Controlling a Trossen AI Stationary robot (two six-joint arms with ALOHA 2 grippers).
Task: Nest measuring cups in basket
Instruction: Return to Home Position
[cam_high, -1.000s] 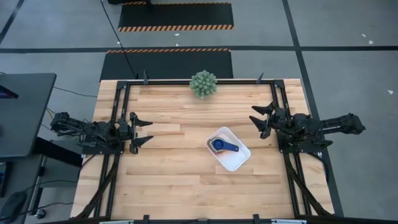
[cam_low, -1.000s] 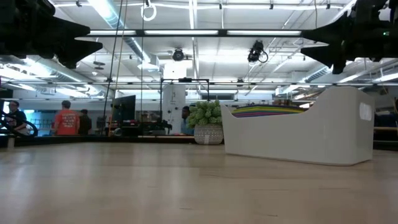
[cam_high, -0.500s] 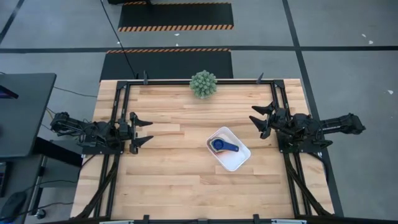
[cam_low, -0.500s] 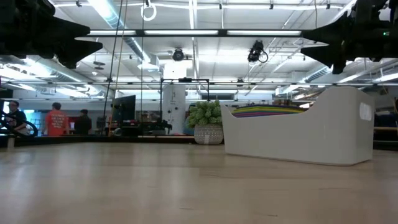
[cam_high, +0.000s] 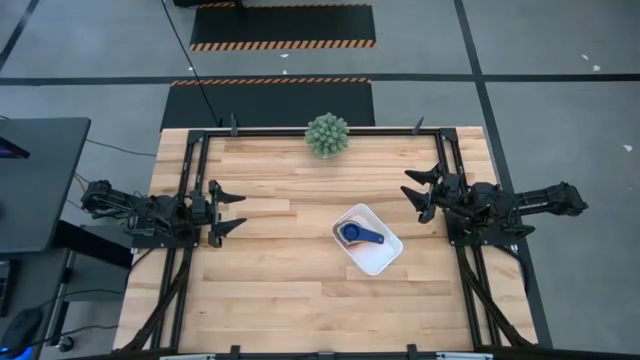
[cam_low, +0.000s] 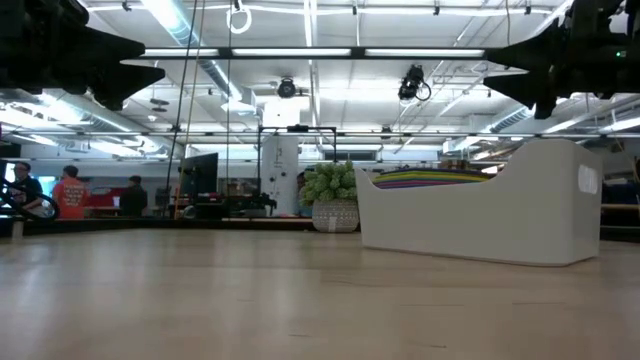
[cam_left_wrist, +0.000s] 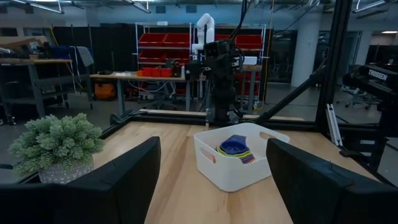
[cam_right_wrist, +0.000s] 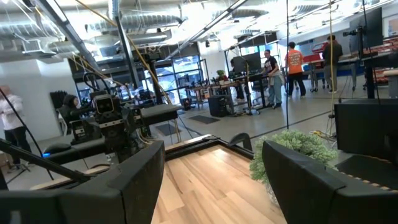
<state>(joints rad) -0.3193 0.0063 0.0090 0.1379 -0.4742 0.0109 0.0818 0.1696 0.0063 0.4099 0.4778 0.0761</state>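
The white basket (cam_high: 369, 239) rests flat on the table right of centre, also in the low view (cam_low: 480, 212) and left wrist view (cam_left_wrist: 235, 155). Inside it the measuring cups (cam_high: 358, 235) lie nested in one stack, dark blue on top, handle toward the right; their coloured rims show in the low view (cam_low: 435, 180) and left wrist view (cam_left_wrist: 235, 148). My left gripper (cam_high: 226, 209) is open at the table's left edge, above the wood. My right gripper (cam_high: 421, 192) is open at the right edge, beyond the basket's far right corner. Neither touches anything.
A green spiky ball plant (cam_high: 327, 135) in a pot stands at the middle of the table's far edge. A black frame rail (cam_high: 320, 131) runs around the table. Bare wood lies between the left gripper and the basket. People stand far off in the room.
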